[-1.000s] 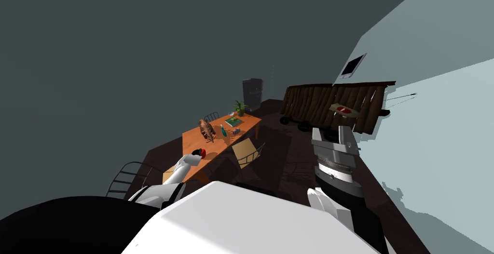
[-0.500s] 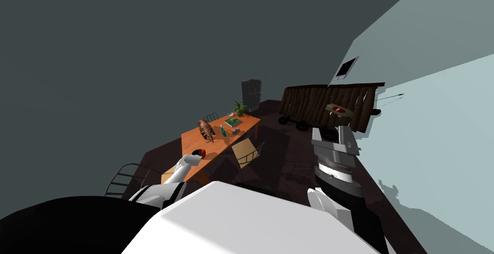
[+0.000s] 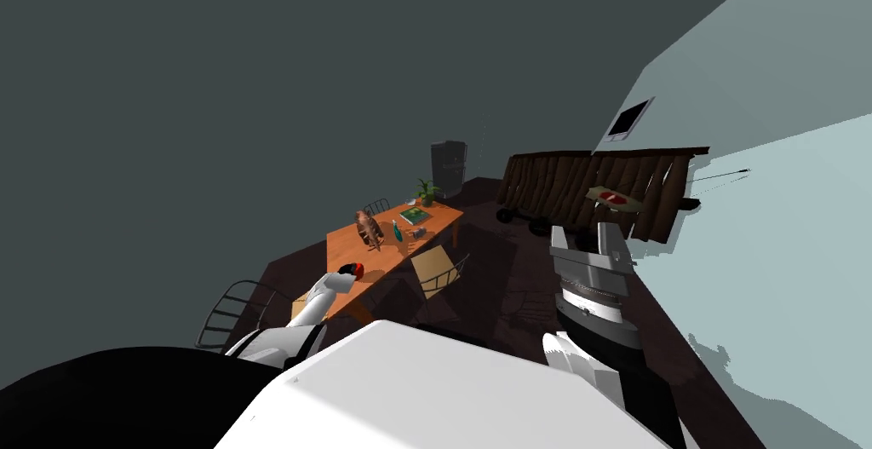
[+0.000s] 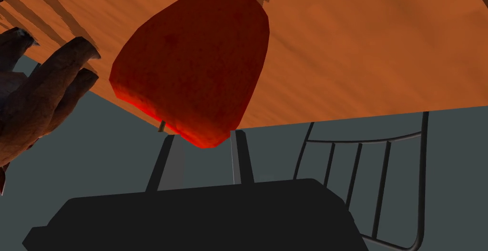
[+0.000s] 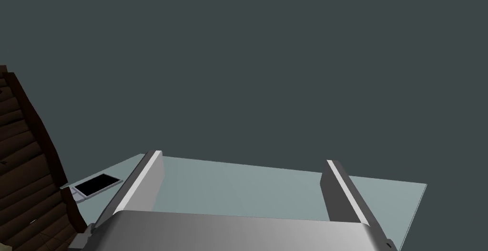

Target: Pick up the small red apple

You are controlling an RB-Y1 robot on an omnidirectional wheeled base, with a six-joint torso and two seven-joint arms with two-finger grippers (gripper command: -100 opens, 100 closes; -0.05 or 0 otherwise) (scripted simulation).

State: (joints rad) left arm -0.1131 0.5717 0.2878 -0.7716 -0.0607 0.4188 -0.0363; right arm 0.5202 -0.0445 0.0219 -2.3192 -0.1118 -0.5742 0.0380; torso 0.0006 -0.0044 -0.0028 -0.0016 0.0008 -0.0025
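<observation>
though dim, apple (image 4: 190, 67) apparently between jaws

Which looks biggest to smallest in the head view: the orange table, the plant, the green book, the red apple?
1. orange table, easily largest.
2. plant and green book look about alike, so I won't rank them.
3. red apple, smallest, partly hidden by the left fingers gripping it.

Text: none legible in any view;
Green book (image 3: 415, 215), far end of the table (image 3: 341, 248): cover too small to read;
Red-and-white disc (image 3: 615, 198), well beyond the table: pale mark, no letters made out
</observation>
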